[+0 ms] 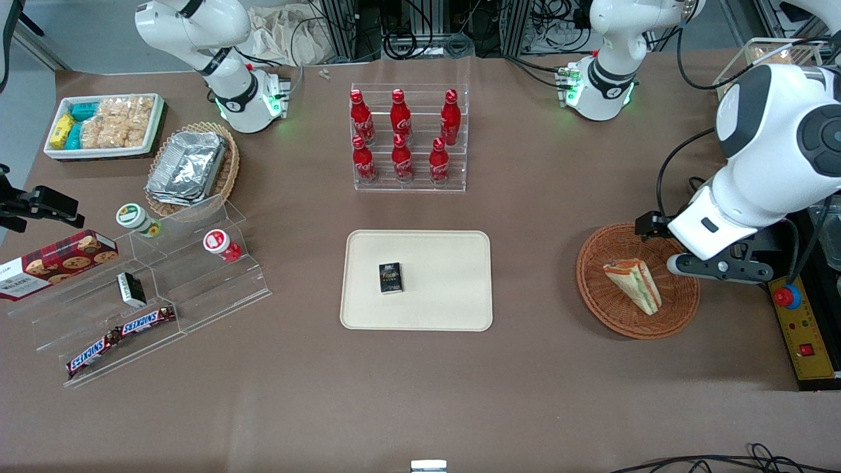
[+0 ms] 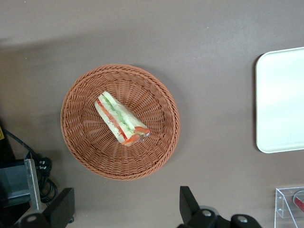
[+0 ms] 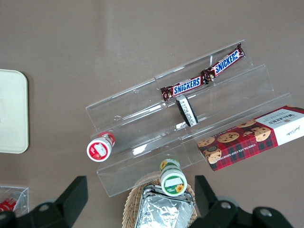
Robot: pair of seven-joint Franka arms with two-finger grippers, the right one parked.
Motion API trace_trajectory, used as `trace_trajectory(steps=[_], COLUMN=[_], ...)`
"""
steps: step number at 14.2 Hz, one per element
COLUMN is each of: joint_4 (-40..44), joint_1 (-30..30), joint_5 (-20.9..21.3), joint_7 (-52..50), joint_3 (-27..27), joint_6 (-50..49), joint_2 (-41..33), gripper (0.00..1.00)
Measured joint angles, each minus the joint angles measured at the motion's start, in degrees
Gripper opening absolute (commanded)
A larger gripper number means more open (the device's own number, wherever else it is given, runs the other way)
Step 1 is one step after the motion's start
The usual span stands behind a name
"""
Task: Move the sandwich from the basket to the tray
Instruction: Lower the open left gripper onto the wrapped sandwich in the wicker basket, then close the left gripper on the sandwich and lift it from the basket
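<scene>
The sandwich (image 1: 634,284) is a pale wedge with green and orange-red filling. It lies in the round reddish-brown wicker basket (image 1: 591,289) toward the working arm's end of the table. The left wrist view shows the sandwich (image 2: 121,118) lying in the middle of the basket (image 2: 76,137). My left gripper (image 1: 660,243) hangs above the basket's rim on the working arm's side, clear of the sandwich. In the left wrist view the gripper (image 2: 126,211) is open and empty, its fingers wide apart over bare table beside the basket. The cream tray (image 1: 447,289) lies mid-table and also shows in the left wrist view (image 2: 280,99).
A small dark box (image 1: 390,277) lies on the tray. A clear rack of red cola bottles (image 1: 409,138) stands farther from the camera than the tray. A yellow control box with a red button (image 1: 788,297) sits beside the basket. Snack shelves (image 1: 151,289) stand toward the parked arm's end.
</scene>
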Motion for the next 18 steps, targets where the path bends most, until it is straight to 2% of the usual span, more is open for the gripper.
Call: trace_trajectory(steps=[7,10,13,15,18], joint_4=[-0.3,-3.2,-8.9,-14.6,-22.7], joint_1=[0.5,1.3,2.3,2.4,2.5], joint_5=[0.0,0.0,0.0,0.1,0.3], joint_7=[-2.8,-10.4,-22.3,-28.7,-31.2], joint_3=[0.6,2.7,3.1,3.1,4.8], joint_6=[-0.6,0.5,8.9,18.2,30.5], joint_2=[1.6,3.1,3.4,3.7,4.8], gripper=[0.99,0.99,0.99,0.99,0.99])
